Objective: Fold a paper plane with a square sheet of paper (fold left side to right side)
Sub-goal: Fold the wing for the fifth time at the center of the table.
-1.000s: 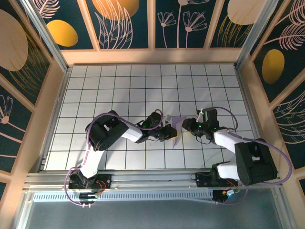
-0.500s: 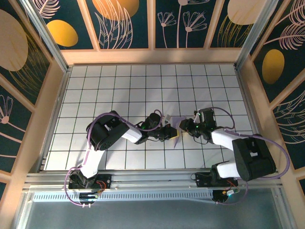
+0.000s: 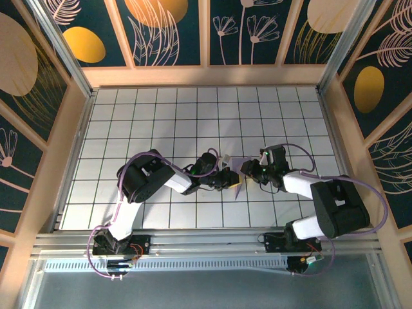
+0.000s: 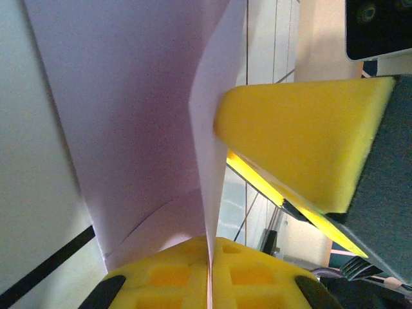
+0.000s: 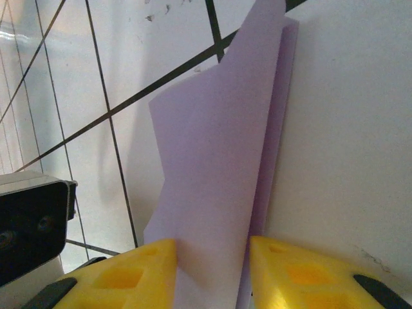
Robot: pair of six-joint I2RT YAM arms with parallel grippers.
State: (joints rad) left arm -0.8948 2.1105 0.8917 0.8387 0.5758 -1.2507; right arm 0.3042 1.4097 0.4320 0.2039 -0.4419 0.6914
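Observation:
The square sheet of paper (image 3: 239,168) is a creased lavender piece held up off the tiles between both arms near the table's middle. My left gripper (image 3: 232,177) is shut on it: in the left wrist view the yellow pads (image 4: 167,277) meet, with the paper's thin edge pinched between them at the left gripper (image 4: 211,243). The sheet (image 4: 129,96) rises from there as a bent flap. My right gripper (image 5: 212,248) is open, and a folded strip of the paper (image 5: 219,161) runs between its spread yellow fingers. One right finger (image 4: 296,141) touches the flap's edge.
White tiled table (image 3: 161,122) with black grid lines, walled by wooden rails (image 3: 206,76) at the back and sides. The two arms nearly touch at the middle; the left wrist's black camera housing (image 5: 26,225) sits close beside the right gripper.
My right gripper has slid left, closing in on the left gripper. The paper between them has narrowed and stands more upright. The left gripper stays shut on it.

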